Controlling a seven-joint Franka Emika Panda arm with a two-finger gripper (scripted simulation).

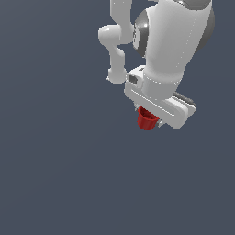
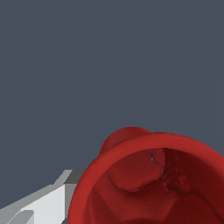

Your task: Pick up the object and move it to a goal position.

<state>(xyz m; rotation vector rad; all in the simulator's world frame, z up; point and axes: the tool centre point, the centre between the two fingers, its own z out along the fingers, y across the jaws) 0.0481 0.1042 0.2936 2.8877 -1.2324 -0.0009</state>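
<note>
While the tool grips it, the red bucket — rim up.

- The gripper body hides the cup's top and the fingertips.
- The wrist view's edge crops the cup's rim.

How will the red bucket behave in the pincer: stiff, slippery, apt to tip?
The red bucket looks hollow, so probably light. Its tapered, smooth-looking wall may slip downward unless the rim catches. It appears rigid, with no visible deformation. The pincer seems to be around it, but the contact is hidden.
</note>
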